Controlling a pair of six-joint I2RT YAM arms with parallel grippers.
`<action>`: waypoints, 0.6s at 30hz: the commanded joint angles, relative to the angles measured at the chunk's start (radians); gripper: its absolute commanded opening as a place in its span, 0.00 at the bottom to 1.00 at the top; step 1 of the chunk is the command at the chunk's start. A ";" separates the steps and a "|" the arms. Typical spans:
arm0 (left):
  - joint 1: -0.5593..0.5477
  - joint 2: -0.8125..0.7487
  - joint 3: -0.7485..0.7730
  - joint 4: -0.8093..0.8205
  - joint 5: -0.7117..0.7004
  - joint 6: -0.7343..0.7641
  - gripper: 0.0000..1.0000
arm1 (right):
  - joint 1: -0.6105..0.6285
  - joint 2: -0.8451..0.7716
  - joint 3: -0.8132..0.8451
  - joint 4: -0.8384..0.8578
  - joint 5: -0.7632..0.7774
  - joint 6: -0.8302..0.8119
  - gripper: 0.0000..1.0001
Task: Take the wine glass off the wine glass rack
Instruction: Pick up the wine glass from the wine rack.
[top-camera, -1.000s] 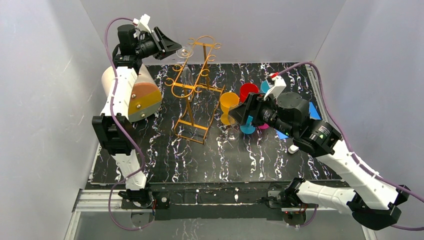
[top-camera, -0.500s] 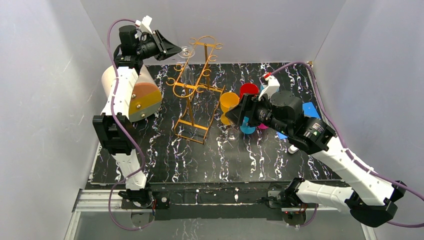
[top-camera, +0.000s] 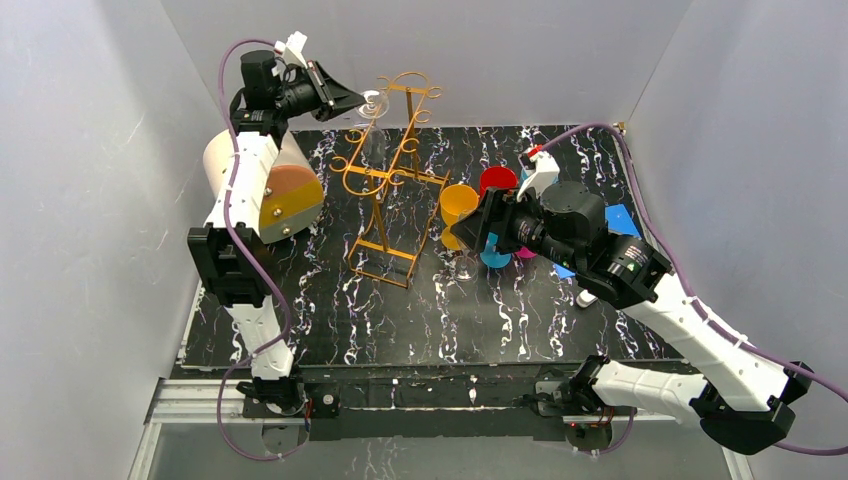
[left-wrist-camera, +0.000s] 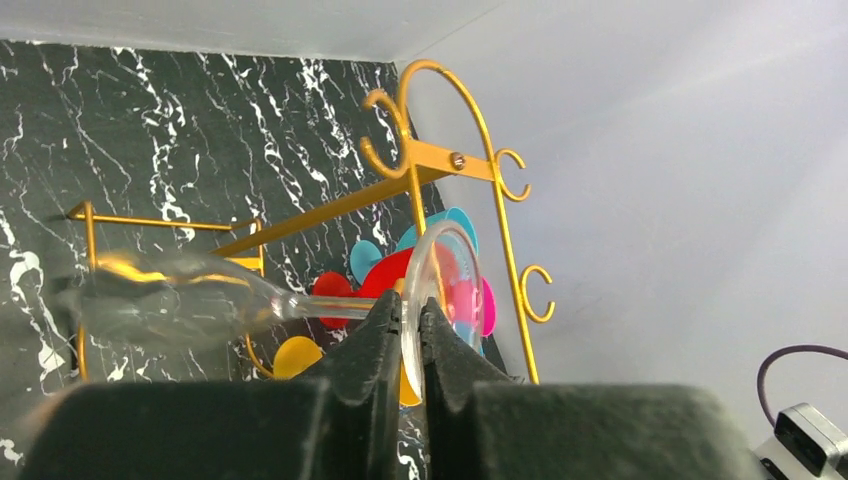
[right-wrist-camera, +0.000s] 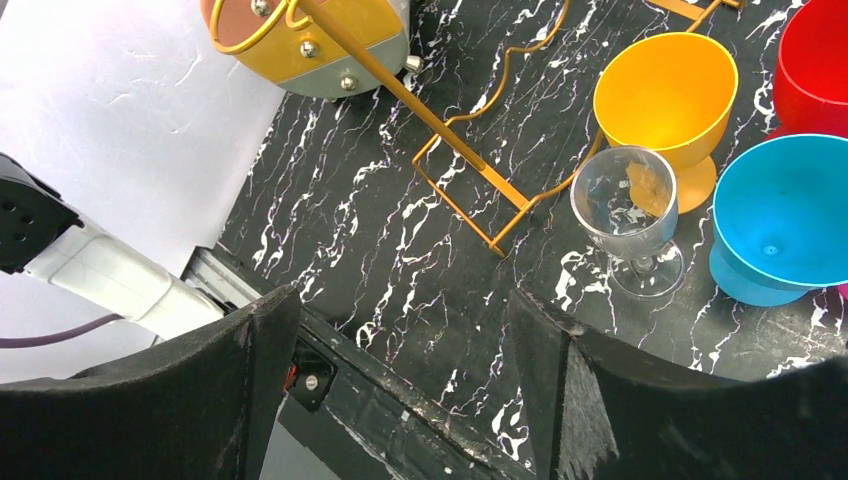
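Hanging bowl-down at the upper left rail of the wine glass rack (top-camera: 385, 190), a tall golden-orange wire frame with scroll ends on the black marbled table (top-camera: 320, 320), the clear wine glass (top-camera: 372, 148) has its foot uppermost, and in the top view the left gripper (top-camera: 352, 100) meets that foot. From the left wrist, both fingers (left-wrist-camera: 385, 330) are pinched onto the rim of the round transparent foot, with stem and bowl stretching away leftward. From the right wrist, the right gripper (right-wrist-camera: 400, 320) is spread wide and grips nothing, with a second clear glass (right-wrist-camera: 628, 215) standing by a yellow cup (right-wrist-camera: 665, 95) and a blue cup (right-wrist-camera: 785, 215).
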 joint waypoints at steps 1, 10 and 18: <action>-0.006 0.007 0.018 -0.046 0.014 0.016 0.00 | 0.003 -0.017 0.014 0.033 0.010 -0.027 0.84; -0.004 -0.062 -0.111 0.166 -0.037 -0.155 0.00 | 0.003 -0.061 -0.002 0.038 0.154 -0.001 0.84; 0.009 -0.117 -0.219 0.471 -0.051 -0.394 0.00 | 0.002 -0.123 0.007 0.067 0.274 0.013 0.83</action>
